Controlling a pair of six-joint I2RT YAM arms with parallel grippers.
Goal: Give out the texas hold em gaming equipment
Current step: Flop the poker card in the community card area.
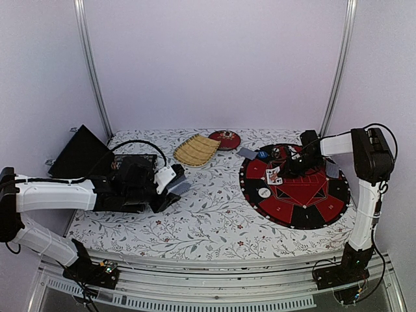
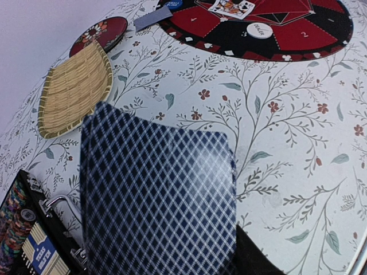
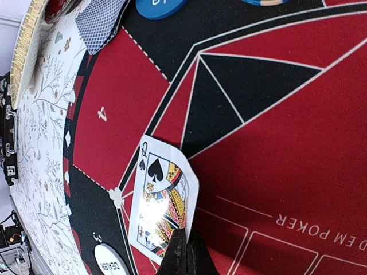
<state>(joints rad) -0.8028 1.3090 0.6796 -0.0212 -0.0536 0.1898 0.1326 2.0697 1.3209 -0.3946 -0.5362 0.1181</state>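
Observation:
My left gripper point(image 1: 170, 192) is part open around a grey-blue-backed card point(image 2: 155, 195), held above the floral cloth; the card hides the fingers in the left wrist view. My right gripper point(image 3: 186, 252) is shut on the edge of a face-up queen of spades point(image 3: 163, 197), over the round red-and-black poker mat point(image 1: 312, 208). The white dealer button point(image 1: 263, 193) lies on the mat's left side. A face-down card point(image 1: 247, 153) and a blue chip point(image 1: 262, 156) lie at the mat's far-left edge. Mixed-colour chips point(image 2: 14, 217) sit in the open case.
A woven bamboo tray point(image 1: 195, 151) and a round red lacquer dish point(image 1: 227, 139) stand at the back centre. The black chip case point(image 1: 81, 153) lies open at the left, under my left arm. A card box point(image 2: 40, 255) lies in it.

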